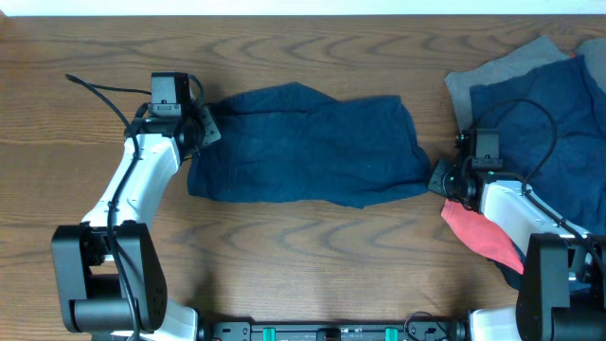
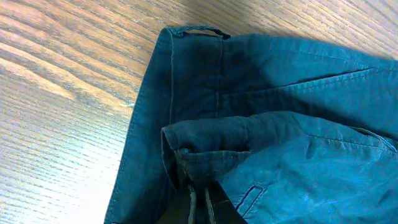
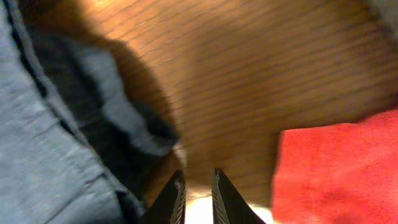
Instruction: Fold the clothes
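The shorts (image 1: 308, 142) lie across the middle of the table (image 1: 303, 256), with the left claw (image 1: 204, 128) at their left end and the right claw (image 1: 437, 177) at their right end. A heap of clothes (image 1: 540, 85) lies behind the right claw, and a loose cloth (image 1: 478, 232) lies just before it.

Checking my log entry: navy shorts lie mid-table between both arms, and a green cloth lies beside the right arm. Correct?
Not green. The cloth beside the right arm is red, as the overhead view shows; the navy shorts part stands.

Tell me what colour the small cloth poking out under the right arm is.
The small cloth is red, with no pattern. Right wrist view shows it best.
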`<action>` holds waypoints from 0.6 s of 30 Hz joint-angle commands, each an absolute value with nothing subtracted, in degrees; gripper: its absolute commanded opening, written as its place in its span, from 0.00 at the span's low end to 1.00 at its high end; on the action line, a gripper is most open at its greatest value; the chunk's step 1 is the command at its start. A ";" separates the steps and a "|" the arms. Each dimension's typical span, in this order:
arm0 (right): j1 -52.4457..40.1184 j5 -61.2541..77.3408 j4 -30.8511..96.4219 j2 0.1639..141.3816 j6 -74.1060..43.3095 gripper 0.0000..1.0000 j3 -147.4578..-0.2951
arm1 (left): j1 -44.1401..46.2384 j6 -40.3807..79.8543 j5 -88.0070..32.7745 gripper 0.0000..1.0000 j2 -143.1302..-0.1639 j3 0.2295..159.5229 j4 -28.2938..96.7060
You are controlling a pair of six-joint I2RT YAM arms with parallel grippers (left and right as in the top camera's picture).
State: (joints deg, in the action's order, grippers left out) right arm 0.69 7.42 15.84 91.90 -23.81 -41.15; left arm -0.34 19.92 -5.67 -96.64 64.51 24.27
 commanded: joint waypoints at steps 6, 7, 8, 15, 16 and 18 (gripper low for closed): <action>-0.05 25.45 8.80 91.22 -20.95 0.14 -41.36 | -0.58 20.64 -5.78 0.07 -95.35 64.73 25.02; -0.05 27.03 7.33 91.22 -20.95 0.15 -41.36 | -0.58 20.62 -5.76 0.06 -95.35 64.73 25.02; -0.05 27.86 6.24 91.22 -20.95 0.16 -41.36 | -0.58 20.62 -5.78 0.06 -95.35 64.73 25.04; -0.05 19.49 8.21 91.29 -20.95 0.17 -41.36 | -0.58 20.62 -5.78 0.07 -95.35 64.73 25.26; -0.05 17.69 8.75 91.29 -20.95 0.19 -41.36 | -0.58 20.62 -5.78 0.07 -95.35 64.73 25.30; 0.14 14.81 9.15 91.29 -21.19 0.23 -41.36 | -0.58 20.62 -5.78 0.06 -95.35 64.73 25.45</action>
State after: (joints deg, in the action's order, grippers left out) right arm 0.40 20.12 9.02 91.90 -21.65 -41.17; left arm -0.34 19.92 -5.65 -96.64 64.51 25.12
